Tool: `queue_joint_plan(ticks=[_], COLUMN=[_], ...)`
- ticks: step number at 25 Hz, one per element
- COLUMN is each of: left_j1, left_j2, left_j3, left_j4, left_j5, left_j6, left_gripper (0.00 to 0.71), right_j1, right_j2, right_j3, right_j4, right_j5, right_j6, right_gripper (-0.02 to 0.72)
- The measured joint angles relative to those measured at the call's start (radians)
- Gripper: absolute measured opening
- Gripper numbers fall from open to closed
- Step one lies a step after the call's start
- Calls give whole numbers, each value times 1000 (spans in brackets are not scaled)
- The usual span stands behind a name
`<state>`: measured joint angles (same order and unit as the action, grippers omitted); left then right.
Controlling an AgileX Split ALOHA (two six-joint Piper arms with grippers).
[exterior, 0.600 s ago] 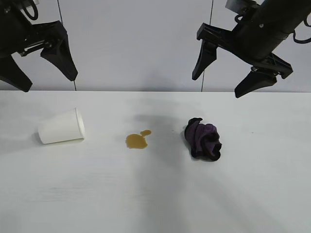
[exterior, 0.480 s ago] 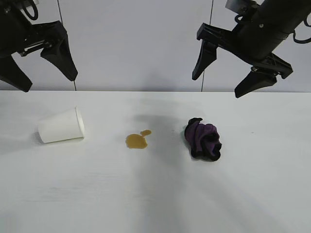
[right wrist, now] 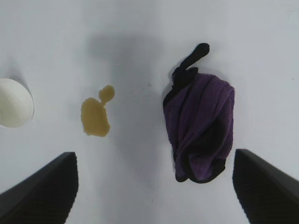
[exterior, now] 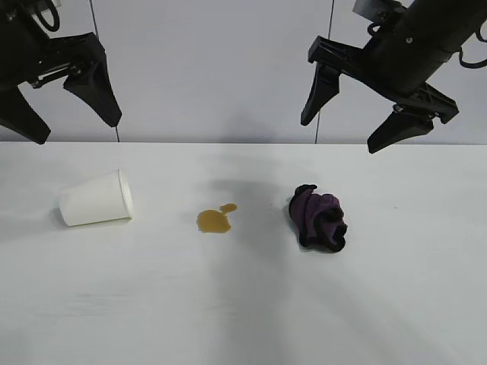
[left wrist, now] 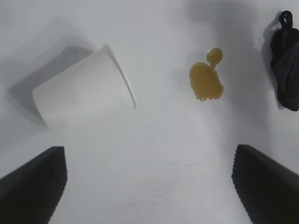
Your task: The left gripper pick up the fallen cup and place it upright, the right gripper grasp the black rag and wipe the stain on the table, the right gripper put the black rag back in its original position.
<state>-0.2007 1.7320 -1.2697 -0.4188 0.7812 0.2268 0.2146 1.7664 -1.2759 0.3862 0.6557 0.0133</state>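
Table: white and matte, we see the table (exterior: pixel 243 319) run bare from the near edge up to a row of three things, with a pale panelled wall behind.
Landmark: we place everything from the stain (exterior: pixel 215 220), an amber puddle with a small lobe, lying about mid-table.
Cup: the cup (exterior: pixel 97 198) lies on its side well to the left of the stain, mouth turned toward it, base pointing away.
Rag: the black rag (exterior: pixel 319 217) sits bunched to the right of the stain, apart from it, not touching.
Left gripper: the left gripper (exterior: pixel 70 123) hangs above and behind the cup, farther from the stain than the cup is, fingers spread wide and holding nothing.
Right gripper: the right gripper (exterior: pixel 341 133) hangs above and behind the rag, fingers spread wide, empty.
Risk, cup: we judge the tapered cup may roll when touched, and a roll toward the stain would wet its rim; a hard squeeze could crush the paper wall.
Risk, rag: a shallow pinch may lift only one fold; a loose trailing tail could smear the stain wider.
Room: we see open table on all sides of each thing, and the arms stand well apart, so crossing paths looks unlikely.
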Motion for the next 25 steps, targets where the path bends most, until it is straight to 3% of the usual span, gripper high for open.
queue_joint_plan(ticks=[6,11,14,25], left_j1=[0,-33,-57,-64], left_j2=[0,0,3,209], left_j3=[-1,-1,-1,-1], left_j4=[30,204,219,223], left_j5=[-24,-26,-46,-205], left_j6=[36,504,713,880], left_gripper=[693,693,693,693], right_j1=[0,0,0,0], right_j2=[0,0,0,0], right_j3=[0,0,0,0], right_j4=[0,0,0,0], right_j5=[1,2,3,3], right_j6=[0,0,0,0], right_gripper=[622,622,622,622])
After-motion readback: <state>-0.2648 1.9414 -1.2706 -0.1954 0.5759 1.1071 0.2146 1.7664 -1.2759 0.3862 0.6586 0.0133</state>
